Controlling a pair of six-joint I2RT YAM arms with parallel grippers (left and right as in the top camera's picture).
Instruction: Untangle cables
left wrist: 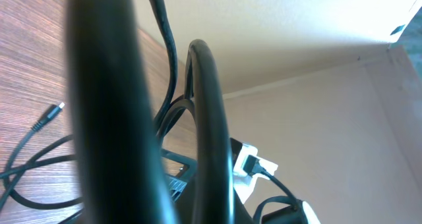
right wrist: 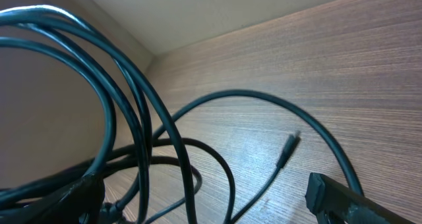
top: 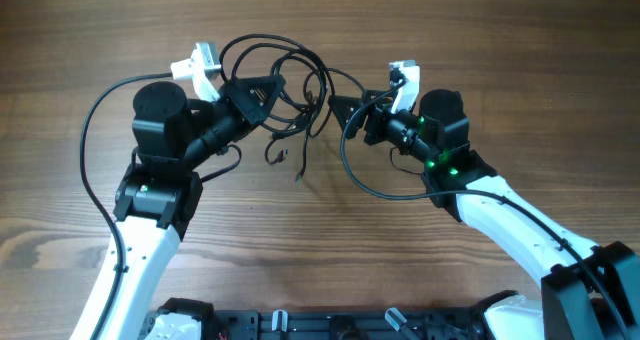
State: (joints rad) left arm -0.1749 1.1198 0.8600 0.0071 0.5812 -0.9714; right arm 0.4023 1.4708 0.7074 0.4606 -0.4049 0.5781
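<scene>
Looming right against the left wrist lens, two fat, blurred strands of the cables (left wrist: 210,118) are filling most of that view, and behind them a silver-tipped plug (left wrist: 57,109) is hanging above the table (left wrist: 26,46). From overhead, the main knot is sitting as a nest of overlapping loops between the two arms, toward the far side of the table. The left fingers (top: 262,90) are pushing into it from one side and the right fingers (top: 340,108) are meeting it from the other. Whether the left fingers are clamping a strand or merely sitting among the loops cannot be told from any view. The right fingers are standing spread apart in their own wrist view, with several strands bunching beside one of them and none visibly pinched. A few loose ends (top: 284,158) are trailing out of the nest toward the near side, and the robot's own camera cable is arcing away by the right arm. Judging by this, the untangling is only getting started: no cord is lying apart from the others, the loops are crossing in many places, and every cord is waiting to be drawn out and laid apart.
</scene>
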